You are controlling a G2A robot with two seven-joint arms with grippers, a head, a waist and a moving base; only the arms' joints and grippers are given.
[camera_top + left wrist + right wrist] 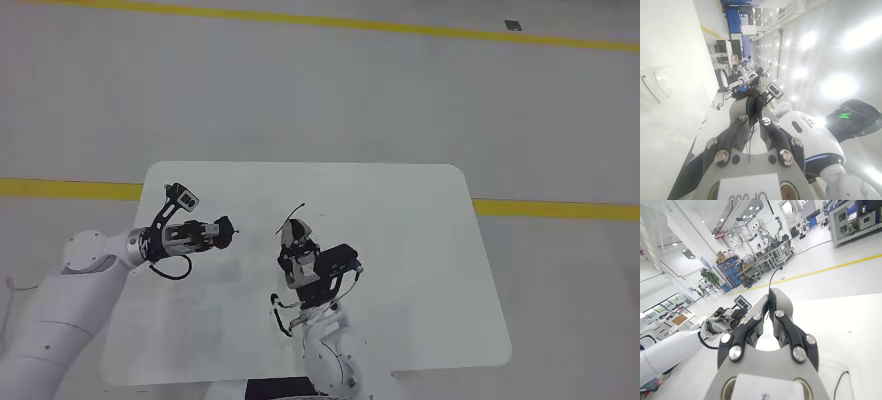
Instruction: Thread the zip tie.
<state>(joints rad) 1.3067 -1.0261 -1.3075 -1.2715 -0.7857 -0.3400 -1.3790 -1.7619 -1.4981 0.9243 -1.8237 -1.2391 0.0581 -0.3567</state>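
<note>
My right gripper [293,236] hangs over the middle of the white table [400,220], shut on a black zip tie [772,279]. The tie rises past the fingertips to its small head; a short tail hangs below the pads. My left gripper [222,232] is level with it, a short gap to its left, pointing at it. In the left wrist view that gripper [754,106] is shut on a thin black zip tie strip [749,147] that trails back toward the palm. The right gripper [761,77] shows just beyond it.
A clear plastic bag [660,83] with spare black zip ties lies flat on the table, near the middle, beneath the right gripper. Yellow floor lines run beyond the table.
</note>
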